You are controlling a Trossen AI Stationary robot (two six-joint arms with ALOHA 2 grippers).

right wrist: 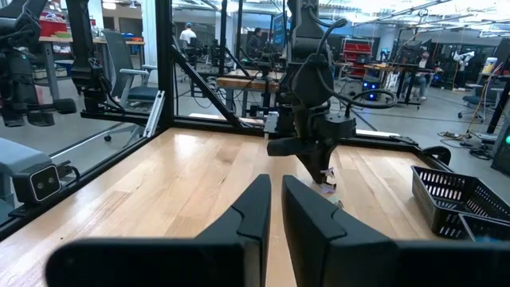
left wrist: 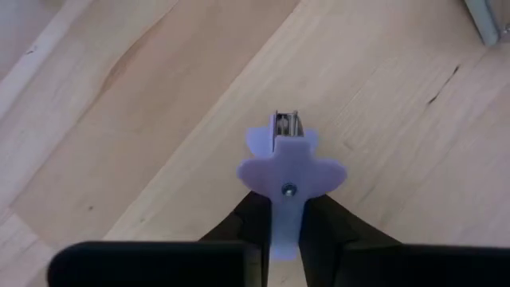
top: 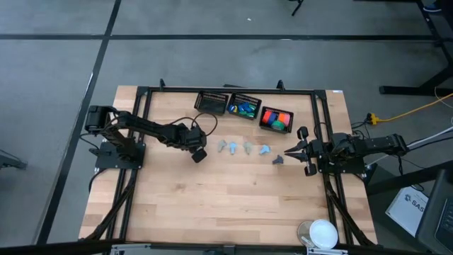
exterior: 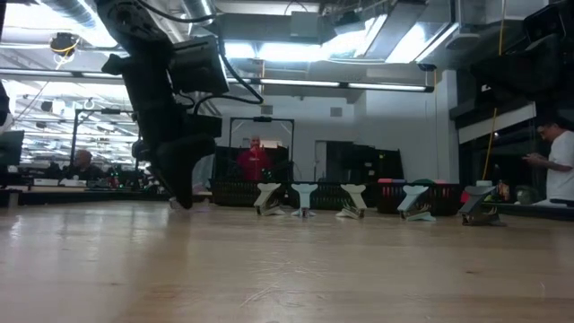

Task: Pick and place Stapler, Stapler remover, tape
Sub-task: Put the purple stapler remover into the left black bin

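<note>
Left hand [left wrist: 285, 227] grips lilac stapler remover [left wrist: 290, 171] above bare table [left wrist: 159, 119].

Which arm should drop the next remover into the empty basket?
Left. The left gripper is already shut on a lilac remover and hangs just in front of the empty basket. The right gripper waits at the table's right edge, holding nothing, farther from that basket.

Light wood table [top: 212, 205] with black frame rails along its edges. White round cup [top: 324, 233] at the near right corner. Yellow cable [top: 410, 112] on the grey floor right of the table. Person in white [exterior: 560, 161] and person in red [exterior: 255, 161] in the background room.
</note>
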